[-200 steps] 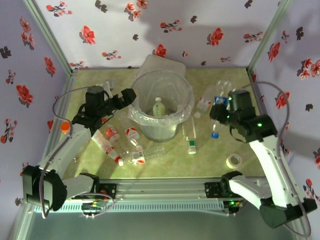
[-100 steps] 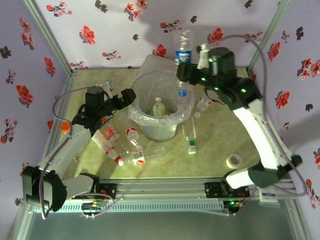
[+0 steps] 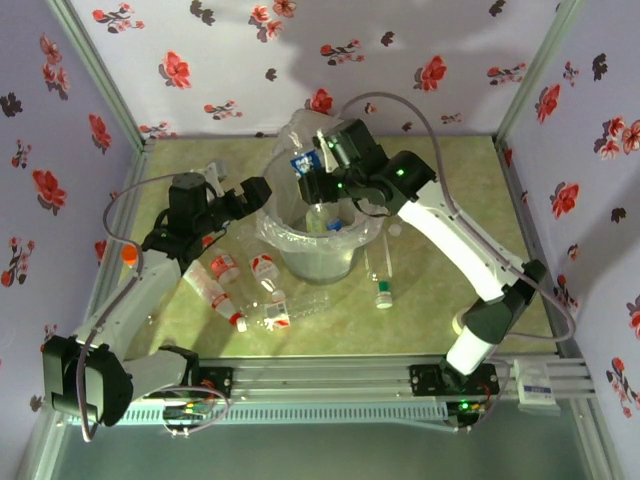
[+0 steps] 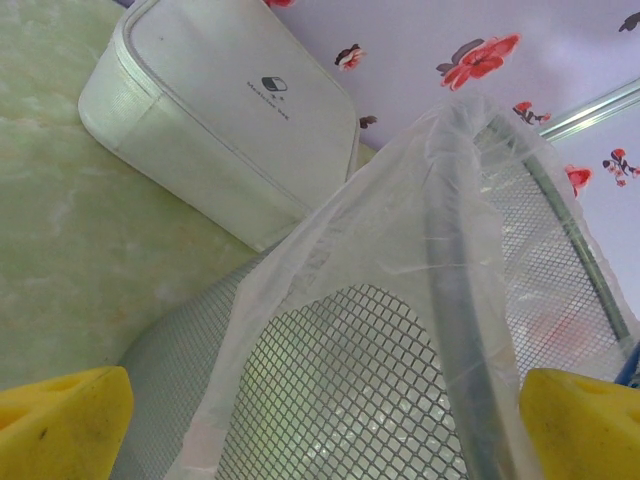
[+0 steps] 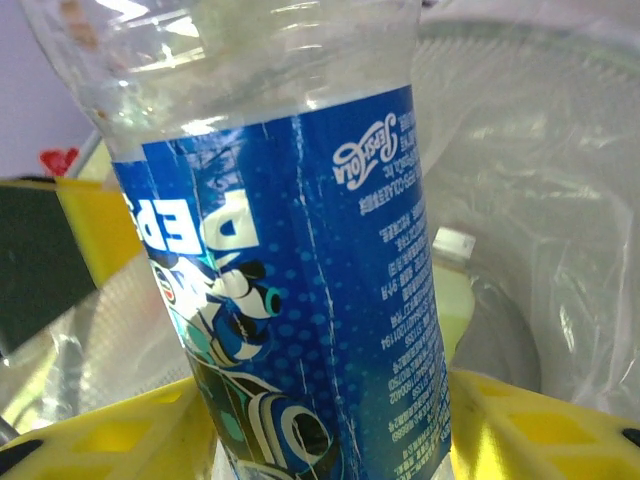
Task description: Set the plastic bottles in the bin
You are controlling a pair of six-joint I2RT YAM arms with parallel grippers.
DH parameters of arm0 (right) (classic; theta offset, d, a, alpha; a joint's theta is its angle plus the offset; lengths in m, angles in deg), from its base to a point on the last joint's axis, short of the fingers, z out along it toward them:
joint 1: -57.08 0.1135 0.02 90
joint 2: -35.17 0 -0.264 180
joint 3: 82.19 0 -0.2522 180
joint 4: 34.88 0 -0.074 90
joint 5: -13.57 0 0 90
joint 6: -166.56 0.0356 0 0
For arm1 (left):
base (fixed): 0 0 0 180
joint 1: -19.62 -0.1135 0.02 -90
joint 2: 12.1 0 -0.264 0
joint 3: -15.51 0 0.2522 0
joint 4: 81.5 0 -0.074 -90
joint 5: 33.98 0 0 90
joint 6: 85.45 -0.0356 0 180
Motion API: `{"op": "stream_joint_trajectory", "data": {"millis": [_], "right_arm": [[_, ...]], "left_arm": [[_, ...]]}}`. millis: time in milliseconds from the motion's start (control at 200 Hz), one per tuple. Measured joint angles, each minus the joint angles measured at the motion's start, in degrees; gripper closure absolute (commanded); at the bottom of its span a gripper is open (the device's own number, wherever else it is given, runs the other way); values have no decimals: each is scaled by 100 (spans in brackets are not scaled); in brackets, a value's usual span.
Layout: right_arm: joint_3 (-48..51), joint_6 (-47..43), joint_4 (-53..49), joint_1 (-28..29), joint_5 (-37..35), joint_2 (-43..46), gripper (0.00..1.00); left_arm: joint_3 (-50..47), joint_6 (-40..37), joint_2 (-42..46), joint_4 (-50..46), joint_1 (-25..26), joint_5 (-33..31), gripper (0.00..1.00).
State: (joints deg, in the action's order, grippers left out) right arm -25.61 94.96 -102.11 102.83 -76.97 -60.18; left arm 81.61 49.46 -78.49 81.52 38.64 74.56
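Bottle [image 5: 300,250] gripped by right claw [image 5: 320,435], seemingly above bin [image 3: 318,265].

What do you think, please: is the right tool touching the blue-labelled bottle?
Touching: right wrist view shows the blue-labelled bottle clamped between fingers of the right tool.

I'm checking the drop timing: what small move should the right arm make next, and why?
Probably open the right gripper and let go. It is clamped on the blue-labelled bottle, and from the top camera that bottle sits over the mouth of the bin with its blue cap pointing down inside, so it should fall straight in.
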Motion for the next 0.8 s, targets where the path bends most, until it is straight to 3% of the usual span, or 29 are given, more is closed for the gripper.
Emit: {"op": "stream_joint_trajectory", "data": {"millis": [525,800], "right_arm": [[590,-63,-632,0,-382,-114,38],[636,-81,-691,-13,-376,-570,26]], "left_arm": [[0,0,-2,2,-2,-55,0],[-39,0,0,22,-2,-57,1]]}}
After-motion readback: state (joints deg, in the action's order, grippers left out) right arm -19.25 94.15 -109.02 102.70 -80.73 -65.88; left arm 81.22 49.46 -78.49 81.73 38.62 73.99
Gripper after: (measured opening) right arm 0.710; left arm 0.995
